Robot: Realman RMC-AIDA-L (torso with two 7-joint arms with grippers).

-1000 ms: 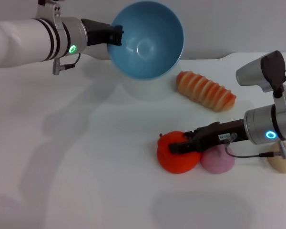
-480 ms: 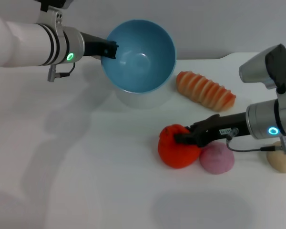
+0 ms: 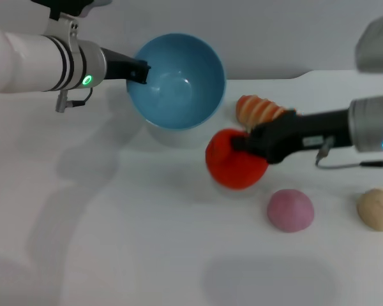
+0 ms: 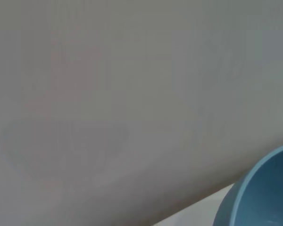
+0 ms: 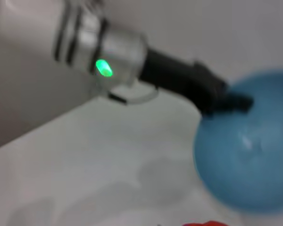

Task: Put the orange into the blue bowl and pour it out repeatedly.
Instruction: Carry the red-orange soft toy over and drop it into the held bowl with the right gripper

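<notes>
The red-orange orange hangs above the table in the head view, with my right gripper shut on its right side. Up and to its left, the light-blue bowl is held off the table and tilted, its mouth facing me. My left gripper is shut on the bowl's left rim. The bowl is empty. The left wrist view shows only an edge of the blue bowl. In the right wrist view I see the blue bowl, the left arm holding it, and a sliver of the orange.
A striped bread loaf lies behind the orange, partly hidden by my right arm. A pink ball and a beige ball rest on the white table at front right.
My right gripper has lifted the orange off the table, up and away from the pink ball toward the bowl. The left arm has lowered the bowl slightly and shifted it left.
</notes>
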